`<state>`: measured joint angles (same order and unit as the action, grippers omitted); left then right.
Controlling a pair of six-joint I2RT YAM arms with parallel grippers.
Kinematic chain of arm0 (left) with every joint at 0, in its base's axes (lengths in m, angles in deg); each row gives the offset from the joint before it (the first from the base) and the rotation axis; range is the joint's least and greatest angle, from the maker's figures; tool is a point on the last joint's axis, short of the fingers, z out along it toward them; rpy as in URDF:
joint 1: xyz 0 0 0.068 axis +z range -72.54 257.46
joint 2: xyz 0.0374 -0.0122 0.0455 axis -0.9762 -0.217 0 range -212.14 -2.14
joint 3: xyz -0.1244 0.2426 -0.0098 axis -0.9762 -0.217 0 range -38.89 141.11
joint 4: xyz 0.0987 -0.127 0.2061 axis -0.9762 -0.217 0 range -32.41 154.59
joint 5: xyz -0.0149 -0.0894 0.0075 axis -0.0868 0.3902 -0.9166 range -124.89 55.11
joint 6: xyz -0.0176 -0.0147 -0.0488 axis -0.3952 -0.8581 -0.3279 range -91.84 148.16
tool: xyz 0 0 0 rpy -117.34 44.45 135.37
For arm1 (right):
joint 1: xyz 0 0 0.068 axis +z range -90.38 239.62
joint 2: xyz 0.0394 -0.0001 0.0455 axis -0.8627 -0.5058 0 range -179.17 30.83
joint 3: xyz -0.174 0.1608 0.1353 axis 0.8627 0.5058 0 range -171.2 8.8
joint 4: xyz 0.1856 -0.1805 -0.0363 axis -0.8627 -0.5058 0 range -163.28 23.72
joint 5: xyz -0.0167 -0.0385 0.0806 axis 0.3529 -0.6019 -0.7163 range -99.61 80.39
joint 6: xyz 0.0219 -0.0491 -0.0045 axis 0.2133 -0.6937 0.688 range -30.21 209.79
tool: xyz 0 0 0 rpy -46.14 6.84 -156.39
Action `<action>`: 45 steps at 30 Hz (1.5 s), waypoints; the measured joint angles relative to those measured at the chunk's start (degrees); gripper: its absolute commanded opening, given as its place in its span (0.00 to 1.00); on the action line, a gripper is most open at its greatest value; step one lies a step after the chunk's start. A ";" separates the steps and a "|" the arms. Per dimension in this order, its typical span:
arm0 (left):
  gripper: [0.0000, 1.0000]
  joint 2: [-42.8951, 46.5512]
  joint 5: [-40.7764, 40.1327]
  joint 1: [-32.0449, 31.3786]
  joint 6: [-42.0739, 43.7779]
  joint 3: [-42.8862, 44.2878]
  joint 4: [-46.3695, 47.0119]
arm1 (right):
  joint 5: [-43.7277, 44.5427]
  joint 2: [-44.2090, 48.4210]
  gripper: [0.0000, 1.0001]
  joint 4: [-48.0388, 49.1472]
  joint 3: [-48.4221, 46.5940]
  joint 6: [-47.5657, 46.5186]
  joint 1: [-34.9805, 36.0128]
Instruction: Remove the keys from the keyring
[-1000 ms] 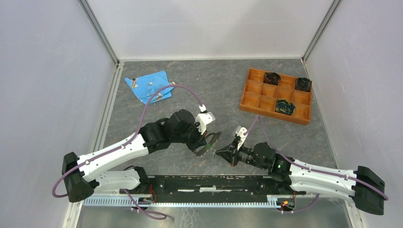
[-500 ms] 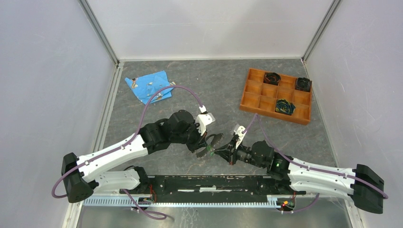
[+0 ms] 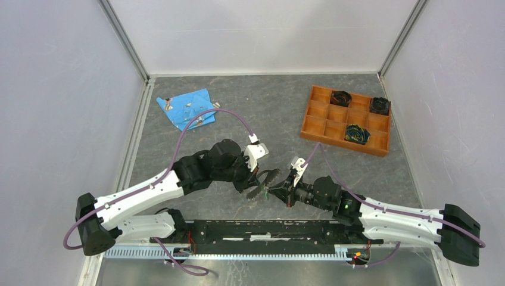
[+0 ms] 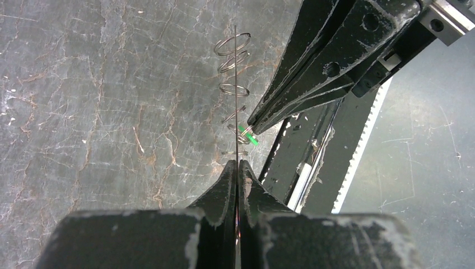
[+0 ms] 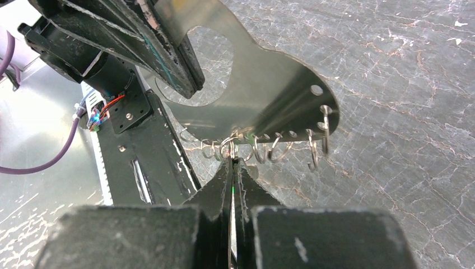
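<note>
While the left gripper [image 4: 236, 164] clamps the keyring [image 5: 269, 95], the right gripper [image 5: 232, 162] pinches a key [image 4: 248, 139].

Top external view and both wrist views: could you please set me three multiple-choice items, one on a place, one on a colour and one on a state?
1. Where is the orange tray? A far right; B far left; C between the arms.
2. What colour is the head of the key pinched by the right gripper? A red; B green; C blue.
3. How is the left gripper? A wide open; B shut on nothing; C shut on the keyring.
A, it sits by the right wall; B, green shows at the tips; C, it clamps the plate's edge.
</note>
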<state>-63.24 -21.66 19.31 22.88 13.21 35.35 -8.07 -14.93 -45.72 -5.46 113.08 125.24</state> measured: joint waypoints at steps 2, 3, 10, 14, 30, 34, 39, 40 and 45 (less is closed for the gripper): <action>0.02 0.26 0.02 -0.02 0.00 0.00 0.00 | 0.22 0.04 0.00 -0.02 0.00 -0.04 0.00; 0.02 0.39 0.07 0.00 0.00 0.00 0.04 | 0.28 0.04 0.00 -0.02 0.00 -0.07 0.00; 0.02 0.50 0.42 0.00 0.00 0.00 0.04 | 0.31 0.04 0.00 -0.04 0.00 -0.15 0.02; 0.02 0.52 0.44 0.00 0.02 0.00 0.04 | 0.76 0.11 0.00 -0.15 0.00 -0.15 0.02; 0.06 7.93 -5.33 -0.35 -8.81 -10.10 11.17 | 9.90 3.13 0.01 -13.70 -7.69 -7.74 0.00; 0.35 12.31 -9.40 -0.37 -14.93 -17.38 19.89 | 10.56 2.75 0.00 -18.10 -11.26 -12.92 0.02; 0.51 16.55 -13.68 -0.44 -19.54 -23.43 26.60 | 10.38 -0.42 0.01 -24.98 -18.10 -20.85 0.57; 0.51 17.62 -14.49 -0.44 -19.76 -23.96 27.23 | 10.21 -1.11 0.01 -26.21 -19.54 -22.56 0.79; 0.42 23.26 -16.79 -0.44 -19.39 -24.22 30.62 | 8.72 -3.19 0.01 -31.54 -25.42 -30.62 2.93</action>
<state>-39.98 -38.44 18.88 3.49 -11.01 65.97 0.66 -18.12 -77.26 -30.88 82.46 128.17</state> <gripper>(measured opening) 0.502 0.010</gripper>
